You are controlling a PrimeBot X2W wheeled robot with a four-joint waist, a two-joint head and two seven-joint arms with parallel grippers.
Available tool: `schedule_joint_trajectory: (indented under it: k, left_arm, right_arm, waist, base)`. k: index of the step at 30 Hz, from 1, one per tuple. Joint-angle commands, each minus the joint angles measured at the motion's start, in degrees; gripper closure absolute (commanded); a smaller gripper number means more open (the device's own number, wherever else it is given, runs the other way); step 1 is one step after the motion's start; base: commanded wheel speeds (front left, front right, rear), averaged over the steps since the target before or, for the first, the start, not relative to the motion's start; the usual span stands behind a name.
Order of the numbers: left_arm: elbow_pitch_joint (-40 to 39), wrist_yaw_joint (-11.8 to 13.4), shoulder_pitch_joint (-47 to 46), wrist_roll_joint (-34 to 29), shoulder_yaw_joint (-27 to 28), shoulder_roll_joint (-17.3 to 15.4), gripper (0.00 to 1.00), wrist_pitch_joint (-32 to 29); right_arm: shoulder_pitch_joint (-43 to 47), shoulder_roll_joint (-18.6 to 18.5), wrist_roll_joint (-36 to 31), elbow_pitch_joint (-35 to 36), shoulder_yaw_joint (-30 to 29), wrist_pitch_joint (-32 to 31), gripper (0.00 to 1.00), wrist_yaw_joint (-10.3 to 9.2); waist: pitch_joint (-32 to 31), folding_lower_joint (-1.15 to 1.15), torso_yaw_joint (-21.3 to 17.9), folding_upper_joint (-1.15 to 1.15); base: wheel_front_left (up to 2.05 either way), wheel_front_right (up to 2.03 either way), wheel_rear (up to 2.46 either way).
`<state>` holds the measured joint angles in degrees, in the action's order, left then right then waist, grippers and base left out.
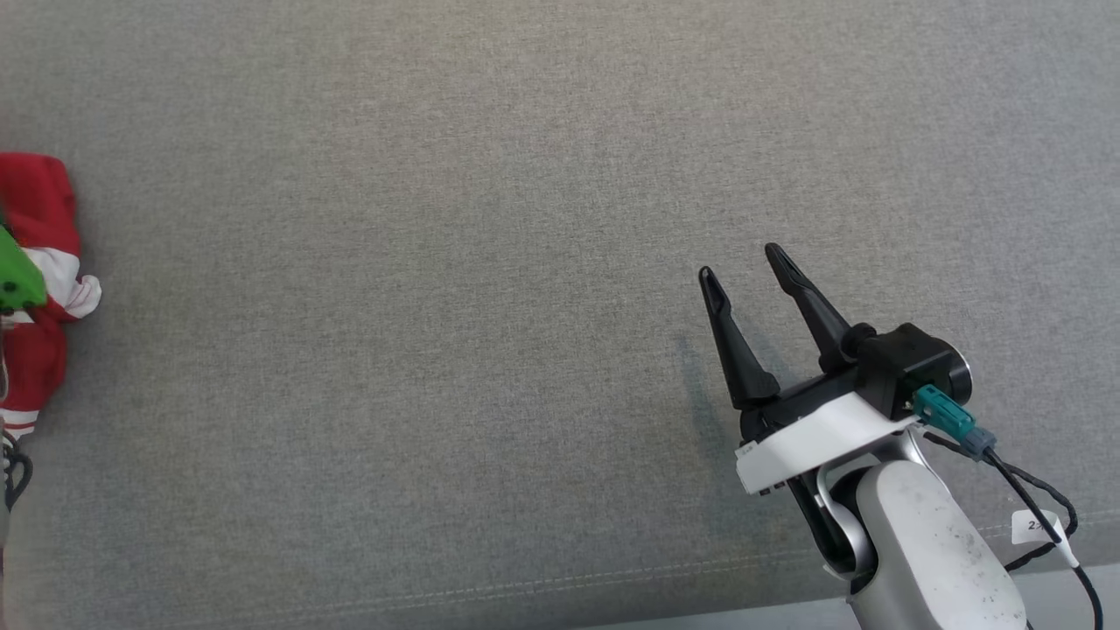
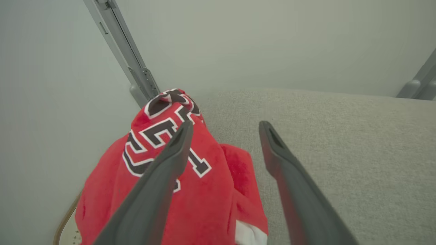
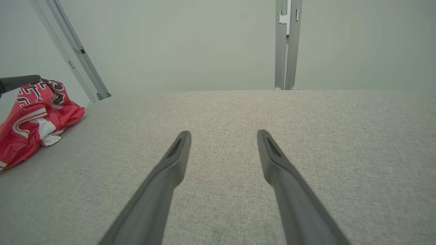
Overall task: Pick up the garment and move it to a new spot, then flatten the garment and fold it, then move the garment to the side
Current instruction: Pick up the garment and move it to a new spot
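Both my grippers are wide open right now, with nothing in either one.

In the head view, my right gripper (image 1: 741, 264) is down around 4 o'clock. It sits over bare grey fabric surface (image 1: 437, 262), fingers splayed and pointing up toward 11. There's a teal plug (image 1: 943, 413) on the wrist with a black cable trailing off to 5 o'clock.

The garment (image 1: 39, 227) is a red jersey with white trim, crumpled in a heap way over at 9 o'clock. It's half cut off by the frame edge and well apart from the right gripper.

My left gripper (image 2: 226, 125) is right over that heap in the left wrist view. The fingers are spread, and the 9 o'clock finger crosses in front of the black-and-white lettering on the red cloth. The 3 o'clock one is over plain grey fabric. I honestly can't tell if either finger is touching the cloth.

From the right wrist cam the garment (image 3: 34, 119) sits at 9 o'clock near the surface's edge. A dark finger (image 3: 20, 81) of my other arm is at the top of the pile. There's a metal post (image 3: 286, 44) at about 1 o'clock against the pale wall.
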<state>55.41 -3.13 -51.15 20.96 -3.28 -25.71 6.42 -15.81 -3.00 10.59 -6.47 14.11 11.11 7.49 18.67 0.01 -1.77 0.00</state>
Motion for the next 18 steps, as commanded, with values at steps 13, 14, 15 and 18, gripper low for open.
schedule_joint_trajectory:
  k: [13, 14, 15, 18]
  left_arm:
    - [14.68, 1.22, -4.53, -0.17, -1.94, -1.5, 0.0, -11.05]
    - [15.34, 1.39, -4.59, -0.23, -2.1, -1.63, 0.0, -12.55]
    - [15.86, 1.35, -4.62, -0.24, -2.33, -1.78, 0.0, -13.82]
    - [16.0, 1.79, -5.63, 0.42, -1.87, -2.34, 0.23, -13.26]
  right_arm:
    - [-0.95, -0.17, 0.99, -0.45, 0.29, -0.31, 0.0, 0.0]
    - [-0.99, -0.17, 1.08, -0.45, 0.42, -0.29, 0.0, 0.0]
    - [-1.0, -0.17, 1.13, -0.42, 0.43, -0.26, 0.0, 0.0]
    - [-1.17, -0.26, 1.03, -0.39, 0.33, -0.04, 0.0, 0.0]
  waist:
    - [1.15, -0.01, -2.56, 0.0]
    - [1.22, -0.01, -2.73, 0.0]
    - [1.27, -0.01, -2.85, 0.0]
    - [1.5, -0.01, -3.08, 0.0]
  base:
    - [0.0, 0.0, 0.0]
    - [0.0, 0.0, 0.0]
    - [0.0, 0.0, 0.0]
    - [0.0, 0.0, 0.0]
